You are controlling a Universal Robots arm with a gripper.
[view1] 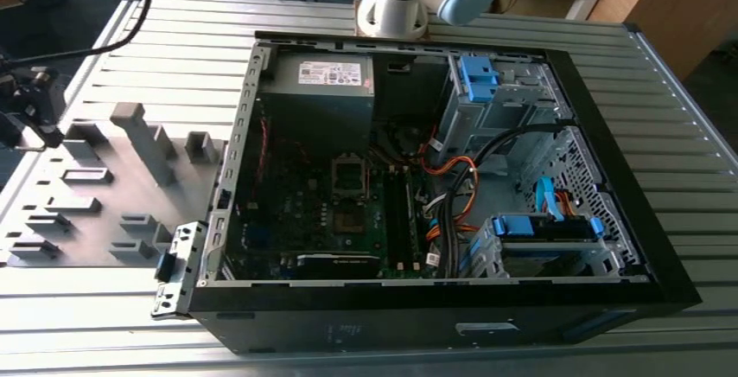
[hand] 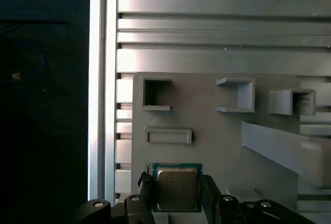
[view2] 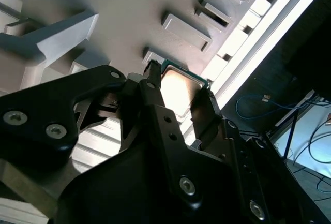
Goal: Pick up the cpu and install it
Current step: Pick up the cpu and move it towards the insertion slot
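The cpu [hand: 177, 189] is held flat above a grey holder tray [hand: 217, 141], pale metal top up, a thin green board edge showing around it. It sits directly between the two fingers [hand: 146, 193] of the gripper [hand: 176, 180]. One finger stands against each of two opposite sides, and the jaws are drawn narrow onto the chip, which is held above the tray. The second wrist view shows the same: the cpu [view2: 178, 92] framed by the black fingers [view2: 155, 100] of the gripper [view2: 180, 77].

The chip is square, so neither axis is the longer. Its edges run parallel to the tray's edges and to the slats of the aluminium table [hand: 217, 32]. It is held near the tray's rim, in line with a shallow rectangular pocket [hand: 168, 136] and a deeper square one [hand: 156, 94].

In the exterior view the tray [view1: 104, 195] sits at the exterior view's left. It is just beside an open computer case [view1: 600, 135], whose motherboard carries a dark square socket [view1: 352, 178]. The arm's base [view1: 392, 9] stands behind the case.
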